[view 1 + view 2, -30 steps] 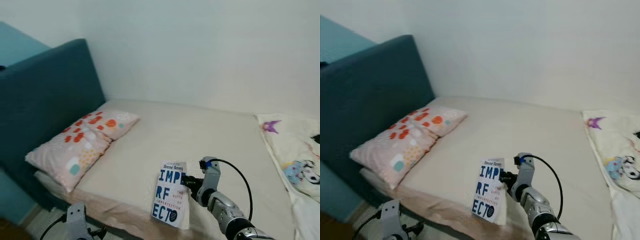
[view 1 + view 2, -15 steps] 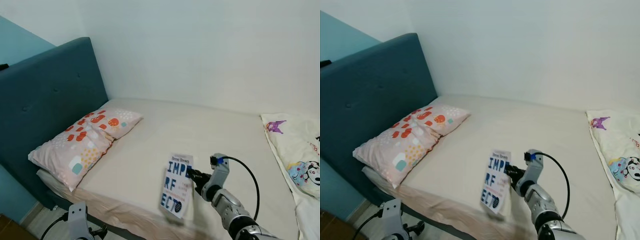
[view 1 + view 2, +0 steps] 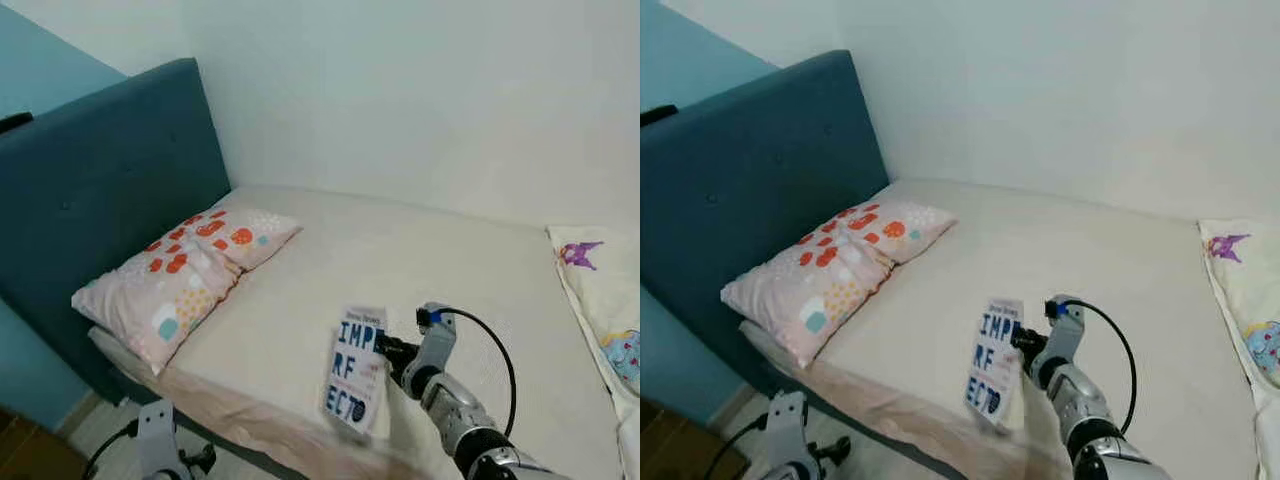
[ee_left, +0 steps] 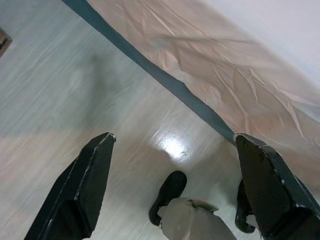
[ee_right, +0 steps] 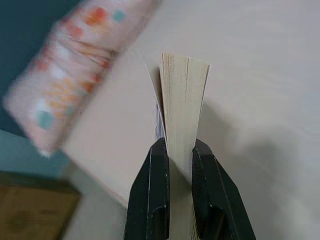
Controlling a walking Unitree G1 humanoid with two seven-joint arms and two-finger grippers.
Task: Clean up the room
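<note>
Over the bed [image 3: 420, 260]: right end effector [image 3: 386, 350] clenching the book [image 3: 356, 374], long axis upright; left end effector [image 4: 175, 195] hanging released, idling.

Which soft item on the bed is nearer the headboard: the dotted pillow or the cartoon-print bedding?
The pink pillow with orange dots; it lies beside the blue headboard. The cartoon-print bedding sits at the bed's opposite side.
</note>
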